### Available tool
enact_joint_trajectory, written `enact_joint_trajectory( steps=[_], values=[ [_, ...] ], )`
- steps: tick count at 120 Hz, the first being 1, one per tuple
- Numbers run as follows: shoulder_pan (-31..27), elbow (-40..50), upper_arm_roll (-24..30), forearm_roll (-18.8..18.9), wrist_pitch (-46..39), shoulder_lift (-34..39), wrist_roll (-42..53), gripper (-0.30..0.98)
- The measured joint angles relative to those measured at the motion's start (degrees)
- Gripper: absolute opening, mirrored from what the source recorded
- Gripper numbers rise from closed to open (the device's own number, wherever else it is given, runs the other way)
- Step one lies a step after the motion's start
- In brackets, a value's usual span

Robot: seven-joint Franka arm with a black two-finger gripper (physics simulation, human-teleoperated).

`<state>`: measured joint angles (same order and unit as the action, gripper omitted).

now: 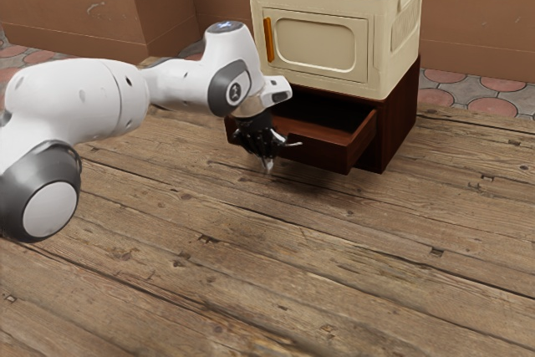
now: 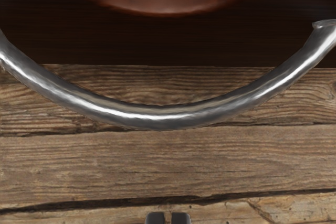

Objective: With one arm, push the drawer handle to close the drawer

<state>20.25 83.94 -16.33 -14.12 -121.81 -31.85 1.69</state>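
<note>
- Our gripper (image 2: 168,217) has its fingertips together, nothing clamped, prob. to make a blunt pusher.
- Handle (image 2: 168,116) bows out from the open drawer (image 1: 322,153); we're on its outer side, presumably so we can push inward.
- Cream box (image 1: 380,52) sits atop the dark cabinet (image 1: 398,123) (watch our wrist w/ its lower edge, approx. where we'd bump).

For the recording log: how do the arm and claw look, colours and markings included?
The arm is smooth, rounded and white, with dark grey joint rings, a pale round cap and a small blue mark atop one joint. The claw is black.
</note>
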Motion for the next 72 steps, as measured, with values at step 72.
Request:
enact_joint_trajectory(
  steps=[72],
  values=[
    [-4.1, -19.2, 1.7, 2.5, 6.3, -11.3, 3.0, -0.1]
  ],
)
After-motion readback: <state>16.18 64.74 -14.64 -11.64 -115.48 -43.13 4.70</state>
